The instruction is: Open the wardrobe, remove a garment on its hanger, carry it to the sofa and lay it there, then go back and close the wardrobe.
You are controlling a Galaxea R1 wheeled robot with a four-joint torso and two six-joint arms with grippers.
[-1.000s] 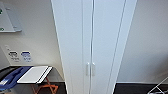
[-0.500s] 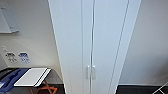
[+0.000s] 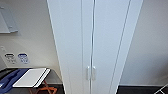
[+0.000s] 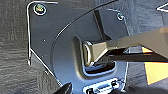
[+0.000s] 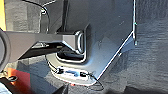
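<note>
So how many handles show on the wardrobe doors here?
2. On the wardrobe, the left handle and the right handle flank the centre seam of the shut doors.

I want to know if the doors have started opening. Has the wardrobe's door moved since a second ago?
No. The wardrobe doors are shut as before, handles side by side. They sit lower against the wall, as the camera moved.

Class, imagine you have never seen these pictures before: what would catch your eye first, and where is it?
First comes the tall white wardrobe, filling the middle of the head view, both doors shut, with two small handles side by side low on the centre seam. To its left, low against the wall, a white board lies on an orange folding stand, with something blue beside it.
</note>
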